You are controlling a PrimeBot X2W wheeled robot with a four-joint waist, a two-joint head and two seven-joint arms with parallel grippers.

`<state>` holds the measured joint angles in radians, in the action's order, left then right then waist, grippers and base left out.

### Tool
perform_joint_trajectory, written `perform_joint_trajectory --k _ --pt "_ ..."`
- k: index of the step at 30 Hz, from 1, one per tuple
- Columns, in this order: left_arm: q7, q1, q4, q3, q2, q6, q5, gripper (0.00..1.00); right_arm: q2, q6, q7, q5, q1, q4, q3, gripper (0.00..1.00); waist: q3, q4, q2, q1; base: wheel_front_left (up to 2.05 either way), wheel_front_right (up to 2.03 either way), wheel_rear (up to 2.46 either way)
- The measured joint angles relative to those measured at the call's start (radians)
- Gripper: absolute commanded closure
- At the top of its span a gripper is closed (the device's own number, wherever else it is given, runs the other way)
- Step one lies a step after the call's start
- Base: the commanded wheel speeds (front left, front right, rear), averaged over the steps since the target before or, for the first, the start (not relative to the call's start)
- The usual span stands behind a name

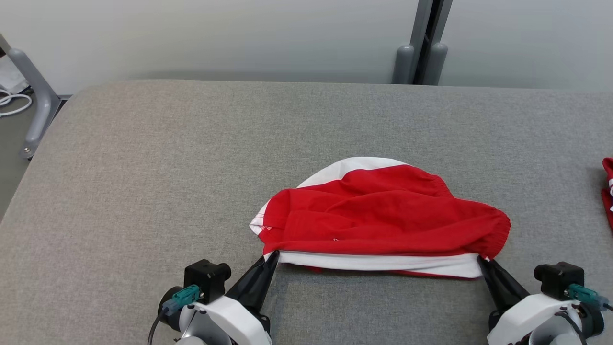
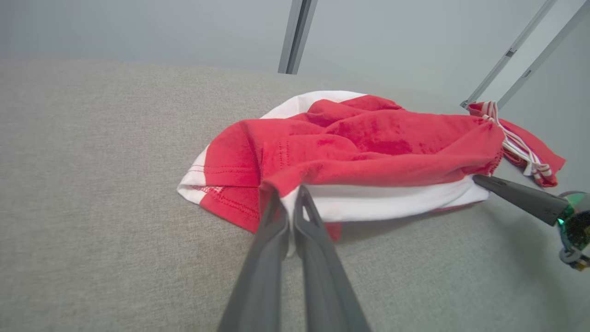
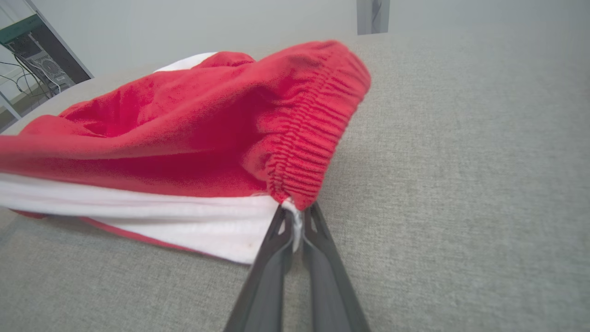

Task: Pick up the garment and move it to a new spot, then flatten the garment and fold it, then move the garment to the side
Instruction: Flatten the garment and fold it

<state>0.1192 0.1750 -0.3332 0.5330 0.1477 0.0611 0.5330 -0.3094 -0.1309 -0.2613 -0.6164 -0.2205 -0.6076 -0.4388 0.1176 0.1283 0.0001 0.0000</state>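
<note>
The red and white fabric garment (image 1: pixel 383 215), a pair of shorts by its gathered elastic waistband, lies crumpled on the grey cloth-covered desk (image 1: pixel 143 191), just toward 4 o'clock from the middle of the head view. Its long axis runs from 9 o'clock to 3 o'clock. A white band forms the near edge, facing 6 o'clock.

The coming move turns on that near edge, which is stretched between the 2 arms. The left gripper (image 1: pixel 273 257) reaches in from 7 o'clock, and its jaws are clamped on the edge's left corner. The right gripper (image 1: pixel 482 262) reaches in from 5 o'clock, its jaws pressed together on the right corner below the waistband. The left fingers point toward 1 o'clock and the right toward 11 o'clock, so the cloth lies straight ahead of each. Neither arm is nearer; the hold is even. A lift or pull would, I judge, carry the garment by this edge while the far bulk trails.

Whether each pinch holds every layer or only the white one cannot be told. The underside and the leg openings are hidden in the folds. At 3 o'clock, well apart, a second red garment with white stripes (image 1: pixel 608 191) is cut off by the frame.
</note>
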Motion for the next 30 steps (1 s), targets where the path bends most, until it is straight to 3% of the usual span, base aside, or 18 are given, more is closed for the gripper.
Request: perform_joint_trajectory --k 5,10,18,23,30 --pt "-0.006 0.001 0.013 -0.007 0.005 0.002 0.027 1.00 -0.038 0.000 0.000 -0.023 0.001 0.080 -0.017 1.00 -0.015 -0.013 0.0000 0.0000 0.00 0.00 0.00" --pt "-0.038 0.003 0.072 -0.035 0.013 0.018 0.089 1.00 -0.125 0.000 0.009 -0.087 -0.026 0.209 -0.045 1.00 -0.038 -0.032 0.0000 0.0000 0.00 0.00 0.00" --pt "-0.144 0.075 0.226 -0.097 0.035 0.028 0.214 1.00 -0.236 0.000 0.147 -0.296 -0.144 0.442 0.006 1.00 -0.076 -0.061 0.0000 0.0000 0.00 0.00 0.00" --pt "-0.213 0.147 0.294 -0.147 0.030 0.024 0.300 1.00 -0.223 0.000 0.253 -0.466 -0.229 0.493 0.072 1.00 -0.101 -0.074 0.0000 0.0000 0.00 0.00 0.00" --pt "-0.280 0.242 0.312 -0.189 0.023 -0.011 0.360 1.00 -0.132 0.000 0.475 -0.652 -0.332 0.389 0.140 1.00 -0.136 -0.095 0.0000 0.0000 0.00 0.00 0.00"
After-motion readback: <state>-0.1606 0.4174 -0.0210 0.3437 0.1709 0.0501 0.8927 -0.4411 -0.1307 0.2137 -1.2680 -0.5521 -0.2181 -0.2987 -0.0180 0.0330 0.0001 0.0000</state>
